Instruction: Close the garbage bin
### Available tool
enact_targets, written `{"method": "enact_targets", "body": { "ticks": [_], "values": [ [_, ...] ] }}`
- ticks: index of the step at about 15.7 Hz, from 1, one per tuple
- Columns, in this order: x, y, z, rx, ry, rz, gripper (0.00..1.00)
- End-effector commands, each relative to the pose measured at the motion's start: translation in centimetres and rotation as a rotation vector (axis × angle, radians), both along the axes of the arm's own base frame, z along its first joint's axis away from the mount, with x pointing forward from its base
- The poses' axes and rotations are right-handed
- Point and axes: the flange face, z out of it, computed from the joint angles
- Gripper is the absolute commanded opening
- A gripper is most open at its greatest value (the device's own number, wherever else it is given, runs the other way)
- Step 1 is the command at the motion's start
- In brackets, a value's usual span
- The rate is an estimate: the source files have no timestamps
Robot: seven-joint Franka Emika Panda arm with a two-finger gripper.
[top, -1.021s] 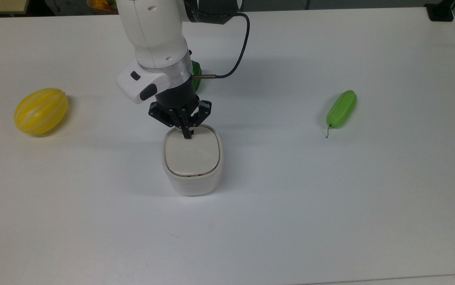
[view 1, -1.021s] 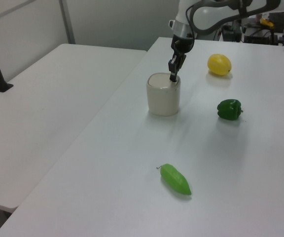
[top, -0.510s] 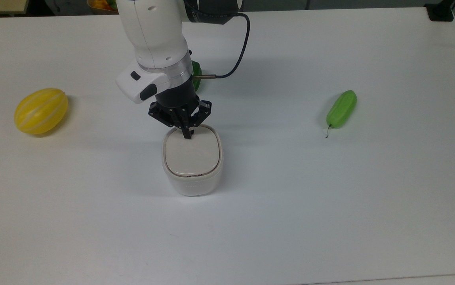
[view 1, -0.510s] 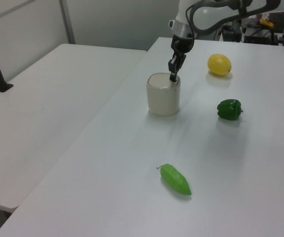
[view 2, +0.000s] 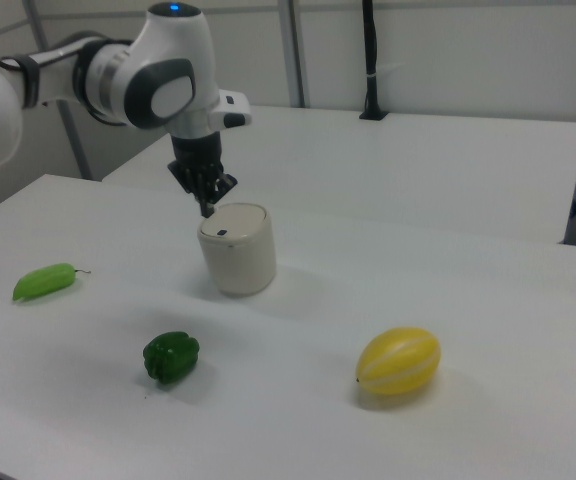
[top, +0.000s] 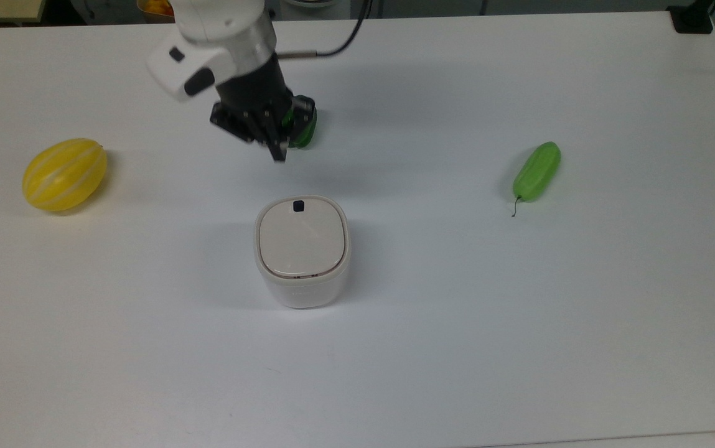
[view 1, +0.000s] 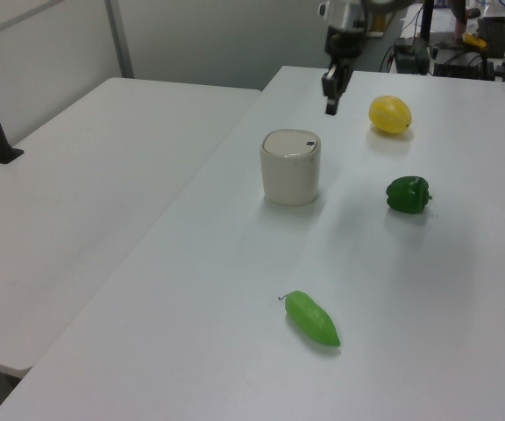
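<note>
Sitting near the middle of the white table [top: 519, 323], the garbage bin [top: 302, 252] has its beige lid [top: 301, 239] lying flat and flush with the rim, dark button [top: 298, 206] exposed, so the closing looks done. The gripper [top: 279, 154] hangs above and apart from the bin, fingers pressed together and holding nothing. Little seems left beyond pulling the arm away.

So the gripper [top: 278, 152] was pressing its closed fingertips down on the back edge of the garbage bin [top: 302, 251] lid a second ago, and now it's lifted clear, hanging up above and away from it. That uncovers the little dark button [top: 298, 206], and the arm still blocks part of the green pepper [top: 304, 129].
</note>
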Motion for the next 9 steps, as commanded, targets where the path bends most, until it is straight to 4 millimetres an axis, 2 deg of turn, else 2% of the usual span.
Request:
{"method": "enact_targets", "body": {
  "ticks": [1,4,5,6,9],
  "values": [
    [-4.8,-2.2,4.1,0.009,0.124,0.015,0.19],
    [-8.4,-3.4,7.4,0.0,0.198,0.015,0.43],
    [-9.4,-3.3,7.9,-0.006,0.226,0.023,0.89],
    [-10.2,-3.0,8.2,-0.038,0.263,0.032,1.0],
    [-13.1,-1.7,8.8,-0.117,0.324,0.036,1.0]
  ]
}}
